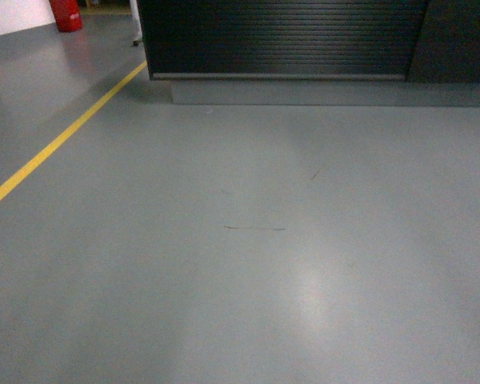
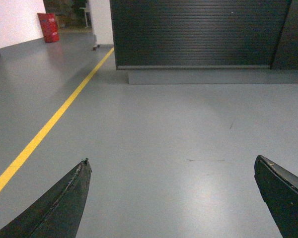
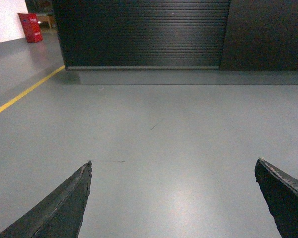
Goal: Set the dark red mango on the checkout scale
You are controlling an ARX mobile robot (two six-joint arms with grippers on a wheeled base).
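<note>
Wrist views alone show the left end effector and right end effector, both spread wide, empty; the head view shows the dark ribbed checkout at top.

Left hand black tapered fingers, right hand matching, rough worn edges

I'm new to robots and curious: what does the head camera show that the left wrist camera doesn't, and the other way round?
Only the head view shows an unobstructed floor with no gripper. Only the left wrist view shows the left gripper, its two dark fingers spread wide and empty. Both share the black ribbed checkout, its grey plinth, the yellow line and a red object. No mango or scale appears.
</note>
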